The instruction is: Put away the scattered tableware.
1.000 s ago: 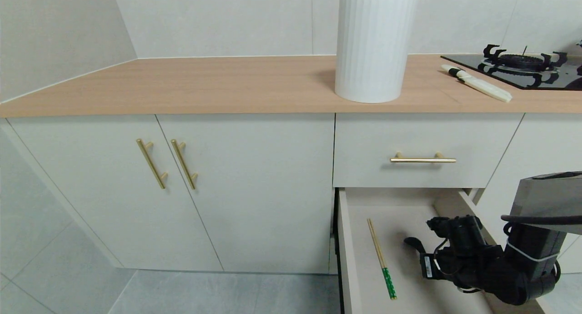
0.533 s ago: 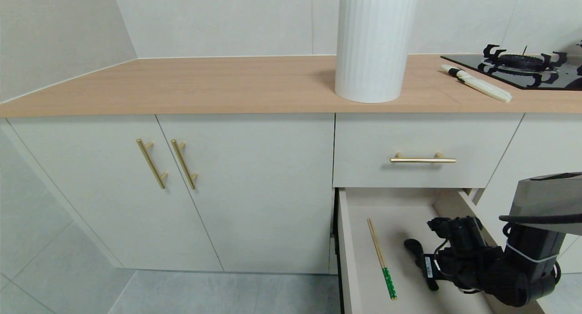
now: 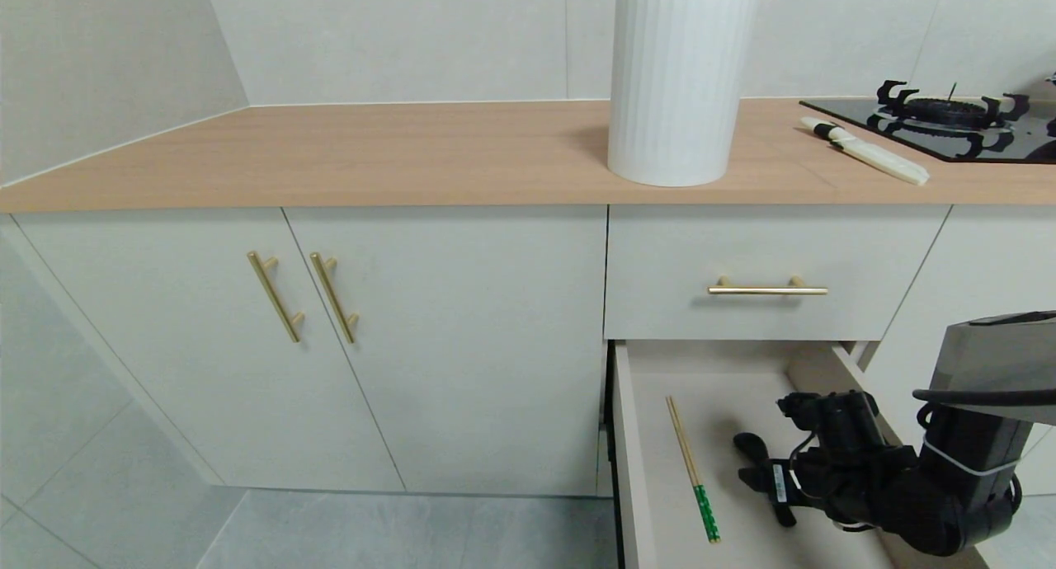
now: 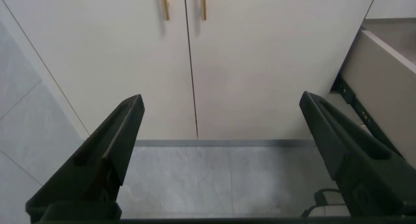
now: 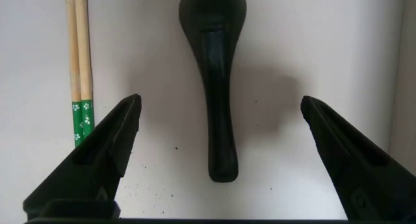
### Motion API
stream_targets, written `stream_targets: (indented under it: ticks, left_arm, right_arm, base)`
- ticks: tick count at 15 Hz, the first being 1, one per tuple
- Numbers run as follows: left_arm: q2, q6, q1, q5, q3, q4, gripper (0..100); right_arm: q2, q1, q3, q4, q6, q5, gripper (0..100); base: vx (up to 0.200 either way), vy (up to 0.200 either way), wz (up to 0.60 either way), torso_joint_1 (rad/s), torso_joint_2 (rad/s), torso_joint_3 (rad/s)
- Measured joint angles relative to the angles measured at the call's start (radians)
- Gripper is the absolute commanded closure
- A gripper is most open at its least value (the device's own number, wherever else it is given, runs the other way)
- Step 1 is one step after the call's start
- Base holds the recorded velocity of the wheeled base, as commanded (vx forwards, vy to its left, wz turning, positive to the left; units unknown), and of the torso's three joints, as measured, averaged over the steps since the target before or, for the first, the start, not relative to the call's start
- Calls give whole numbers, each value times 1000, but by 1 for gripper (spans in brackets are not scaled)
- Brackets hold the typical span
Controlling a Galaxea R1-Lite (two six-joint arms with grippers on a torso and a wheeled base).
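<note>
Lower drawer [image 3: 627,437] stands pulled out, under a shut one with a brass handle [image 3: 767,289]. Chopsticks [image 3: 693,470] lie paired on the drawer floor, nearer its left wall, green ends toward the drawer front. A bare strip runs between them and that wall.

Black spoon [image 5: 214,87] lies flat on the drawer floor right of the chopsticks, apart from them, bowl toward the drawer back. Right gripper [image 5: 218,104] hangs over the spoon inside the drawer, spread wide to either side, gripping nothing. One finger [image 5: 110,152] is near the green ends. Its arm sits close to the drawer's right wall. Floor toward the drawer back is bare.

Left gripper [image 4: 220,100] is left of the drawer, wide apart and empty, facing cabinet doors [image 4: 260,55].
</note>
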Motion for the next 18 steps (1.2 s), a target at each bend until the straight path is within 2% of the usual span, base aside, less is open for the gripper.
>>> stream_targets:
  ticks: [3, 6, 12, 18]
  left_arm:
    - [0, 0, 0, 0, 0, 0, 0]
    - [0, 0, 0, 0, 0, 0, 0]
    - [0, 0, 0, 0, 0, 0, 0]
    - [0, 0, 0, 0, 0, 0, 0]
  right_arm:
    - [-104, -6, 30, 9, 0, 9, 0]
    - [-265, -9, 47, 102, -1, 14, 0]
    - [-594, 0, 14, 417, -4, 87, 0]
    - [-784, 148, -14, 801, -99, 153, 0]
  base:
    - [0, 0, 0, 0, 0, 0]
    - [-200, 0, 0, 6, 6, 2]
    - [-200, 0, 0, 1, 4, 5]
    - [0, 0, 0, 0, 0, 0]
